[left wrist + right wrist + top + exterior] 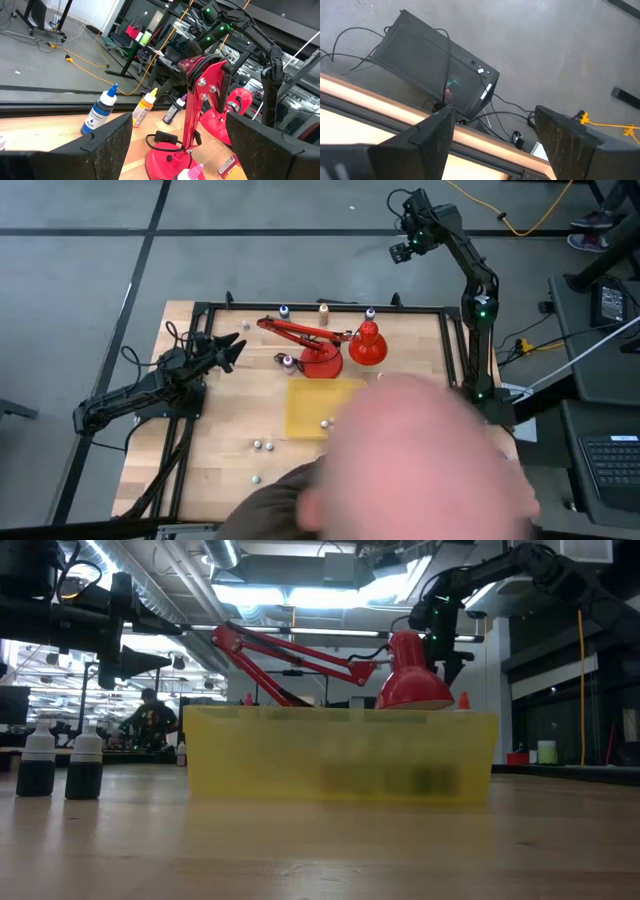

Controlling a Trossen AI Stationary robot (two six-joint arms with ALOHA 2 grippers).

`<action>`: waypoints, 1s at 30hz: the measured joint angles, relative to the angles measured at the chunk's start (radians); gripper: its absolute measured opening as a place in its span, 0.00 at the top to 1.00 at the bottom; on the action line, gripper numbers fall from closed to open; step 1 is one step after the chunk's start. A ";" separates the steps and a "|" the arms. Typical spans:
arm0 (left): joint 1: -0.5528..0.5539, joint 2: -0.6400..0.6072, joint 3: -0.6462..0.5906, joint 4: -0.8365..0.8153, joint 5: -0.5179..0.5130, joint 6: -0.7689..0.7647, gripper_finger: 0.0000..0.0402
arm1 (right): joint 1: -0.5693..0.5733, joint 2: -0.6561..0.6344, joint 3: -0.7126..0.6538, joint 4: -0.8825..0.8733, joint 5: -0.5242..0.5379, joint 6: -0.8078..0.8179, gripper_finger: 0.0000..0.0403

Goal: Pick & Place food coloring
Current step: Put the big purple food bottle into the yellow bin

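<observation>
**Both arms idle, small bottles scattered around the lamp and tray**

A wooden desk [215,470] is carrying everything, and a person's blurred head [420,455] is covering its near right part in the high view. On it, a big red desk lamp [325,345] is standing toward the far side, its arm folded and its shade [412,680] pointing down. Just in front of the lamp, a yellow tray [315,408] is lying, with one small white-capped bottle showing near its front edge.

My left arm is reaching over the desk's left side, with my left gripper [232,350] hanging in the air, fingers apart and holding nothing. My right arm is standing raised at the far right, with my right gripper [405,250] out beyond the desk's edge above the floor, fingers apart and empty too.

The food coloring bottles are sitting in several spots: a blue one [100,114], an orange one [144,107] and a purple one [173,110] are lining the desk's far edge behind the lamp, a pink one [192,174] is standing by the lamp's base, and two dark ones [60,762] are standing side by side on the near left, well apart from the tray.
</observation>
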 joint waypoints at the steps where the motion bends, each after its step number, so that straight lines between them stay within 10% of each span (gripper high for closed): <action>1: 0.000 0.000 0.000 0.000 0.000 0.000 0.22 | 0.000 0.000 0.000 0.000 0.000 0.002 0.32; 30: 0.000 0.000 0.000 0.000 0.000 0.000 0.22 | 0.244 0.007 -0.131 -0.089 -0.344 0.319 0.32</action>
